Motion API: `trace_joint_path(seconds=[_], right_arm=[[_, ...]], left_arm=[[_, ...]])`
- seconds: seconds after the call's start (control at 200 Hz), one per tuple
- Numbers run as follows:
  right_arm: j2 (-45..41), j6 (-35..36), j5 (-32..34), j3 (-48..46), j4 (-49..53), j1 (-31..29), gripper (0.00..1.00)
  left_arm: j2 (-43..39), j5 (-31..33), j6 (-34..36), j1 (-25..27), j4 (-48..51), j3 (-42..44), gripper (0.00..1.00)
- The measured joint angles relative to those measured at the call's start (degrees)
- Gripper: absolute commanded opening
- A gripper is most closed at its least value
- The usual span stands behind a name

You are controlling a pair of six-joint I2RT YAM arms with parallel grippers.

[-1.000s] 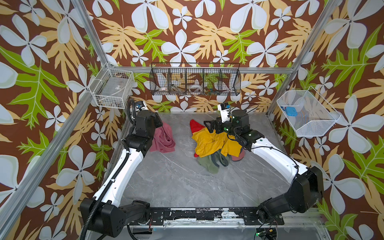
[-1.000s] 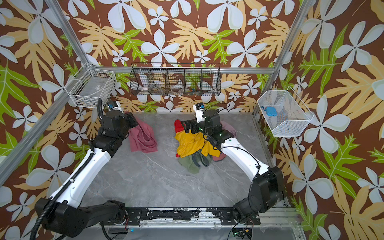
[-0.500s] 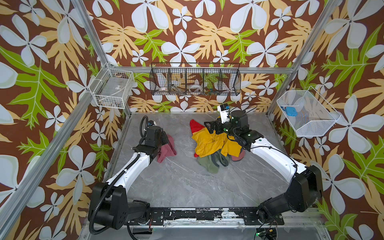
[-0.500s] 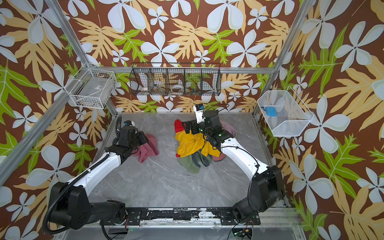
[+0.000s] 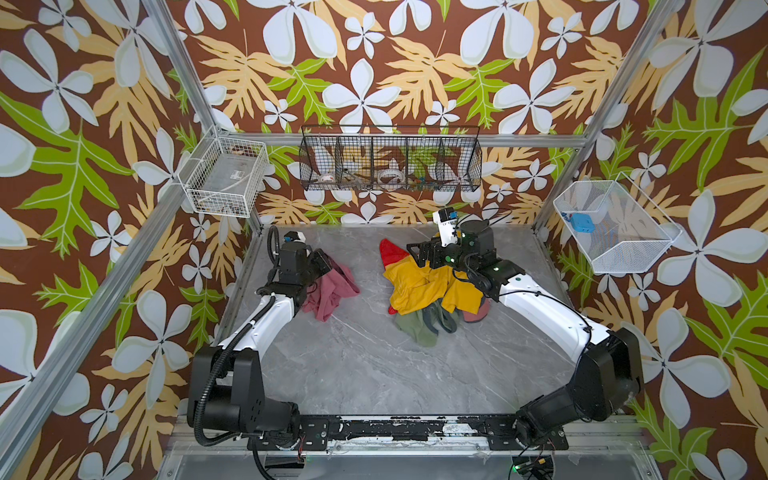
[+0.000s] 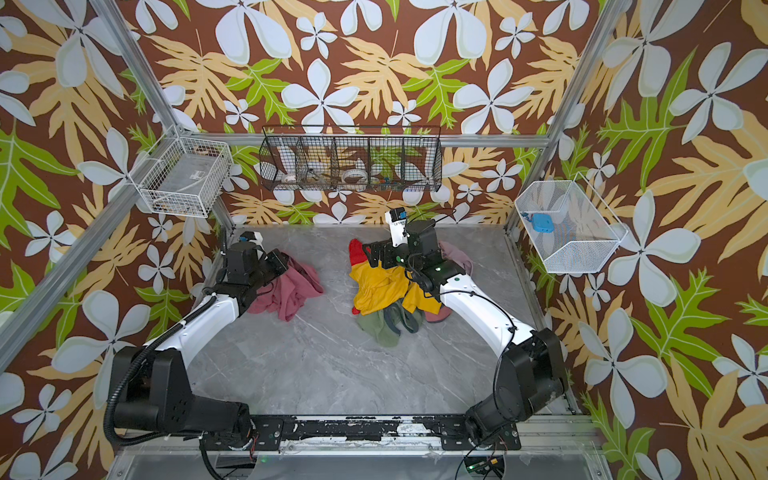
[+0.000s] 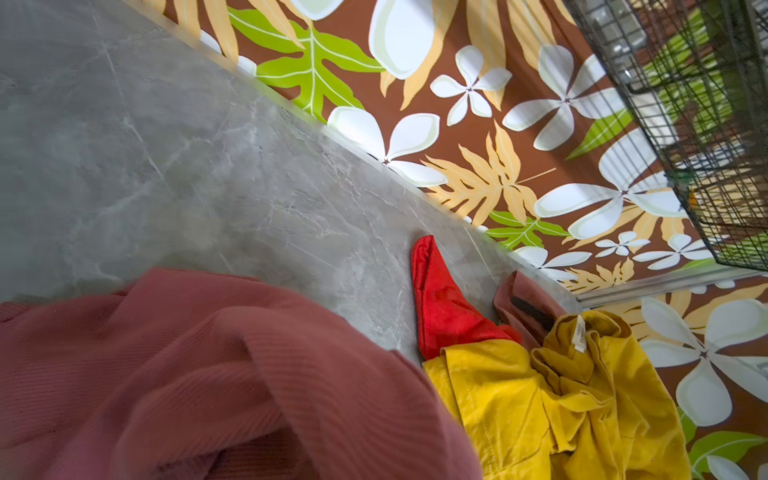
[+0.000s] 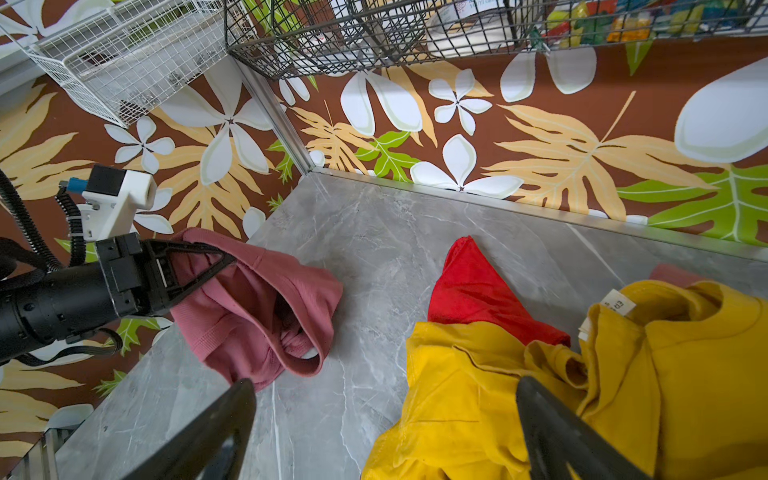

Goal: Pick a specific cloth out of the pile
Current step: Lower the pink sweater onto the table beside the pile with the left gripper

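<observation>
Grips the cloth point(image 8: 266, 316) in the closed left gripper point(image 8: 226, 257), pinch point hidden by folds, lower folds on the table point(image 5: 353, 365), well apart from the pile point(image 5: 419, 286). Holds the right gripper point(image 8: 384, 384) spread wide above the yellow garment point(image 8: 478, 395), finger bases cut off. Shows a collar tag point(image 8: 615, 305), only "ER" legible, remainder unreadable.

You're looking into a robotics lab test cell: aluminium framing point(image 5: 532, 141), flower-print wall panels point(image 5: 361, 95), wire baskets point(image 5: 390, 166), a grey marble-look counter point(image 5: 374, 365), two arms point(image 5: 266, 320) bolted to a base rail point(image 5: 395, 428).
</observation>
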State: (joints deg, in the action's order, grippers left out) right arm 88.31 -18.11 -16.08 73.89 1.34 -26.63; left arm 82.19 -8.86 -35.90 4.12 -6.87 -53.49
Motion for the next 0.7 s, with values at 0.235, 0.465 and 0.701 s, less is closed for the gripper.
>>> trace_joint_path(seconds=[0.235,0.465,0.701], right_arm=[[0.9,-0.8,1.0,1.0,0.0,0.0,0.95],[1.9,-1.4,1.3,1.3,0.0,0.0,0.94],[3.7,-2.5,1.3,3.1,0.3,0.0,0.92]], left_arm=[[3.6,-2.4,-0.2,-3.8,-0.6,2.9,0.00],[4.1,3.1,0.9,-7.0,1.7,4.7,0.00],[9.2,7.0,4.1,-7.5,5.3,3.5,0.00]])
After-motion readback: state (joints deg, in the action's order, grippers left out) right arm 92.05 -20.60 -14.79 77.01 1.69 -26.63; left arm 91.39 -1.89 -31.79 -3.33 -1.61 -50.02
